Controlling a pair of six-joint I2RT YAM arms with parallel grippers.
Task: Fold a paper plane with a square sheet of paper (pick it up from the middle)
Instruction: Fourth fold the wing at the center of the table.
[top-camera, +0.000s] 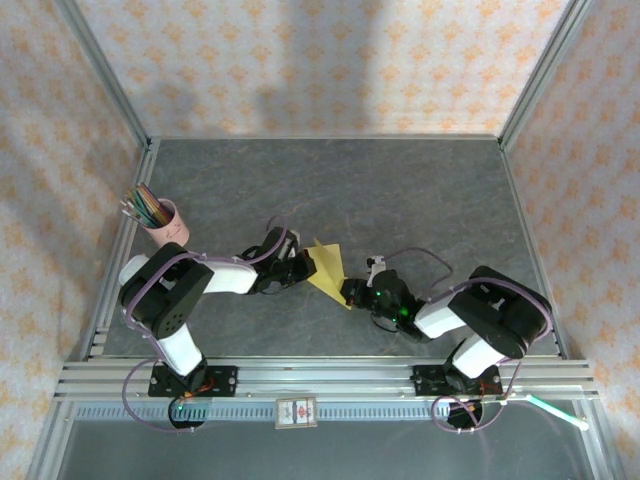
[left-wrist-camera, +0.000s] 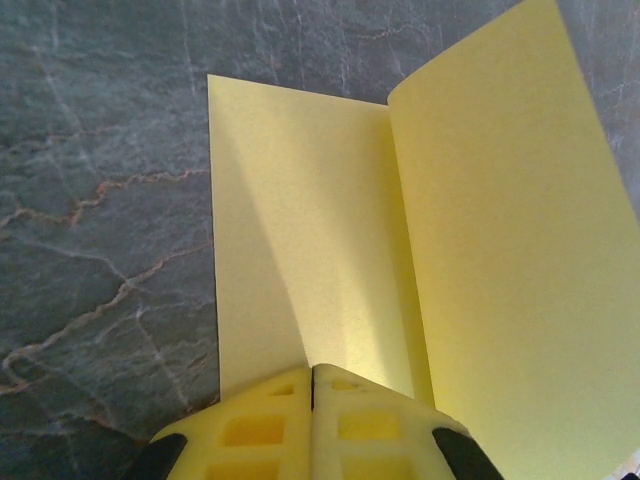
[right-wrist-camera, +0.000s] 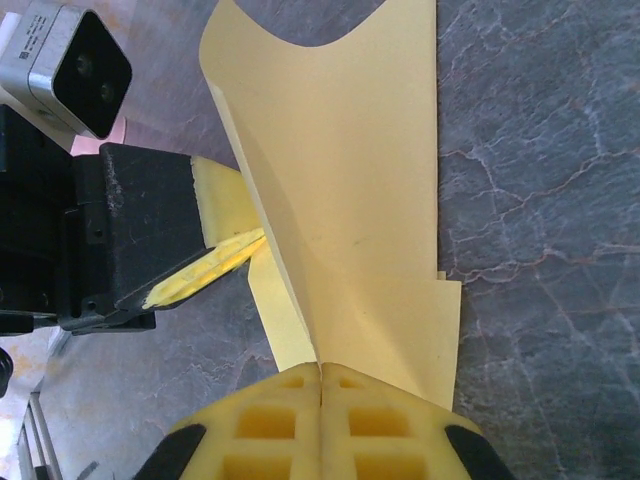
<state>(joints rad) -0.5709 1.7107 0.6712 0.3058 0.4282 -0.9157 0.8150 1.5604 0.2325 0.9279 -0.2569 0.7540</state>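
yellow paper sheet (top-camera: 328, 270), creased, one flap raised

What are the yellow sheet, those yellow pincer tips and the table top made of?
Yellow sheet: thin matte paper; it bends and holds a crease. Pincer pads: yellow rubbery or foam-like plastic, matte, moulded with square hollows. Table top: dark grey with pale veins like stone, though possibly a printed surface.

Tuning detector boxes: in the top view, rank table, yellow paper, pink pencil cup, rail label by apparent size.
1. table
2. yellow paper and pink pencil cup: look alike, left unranked
3. rail label, smallest
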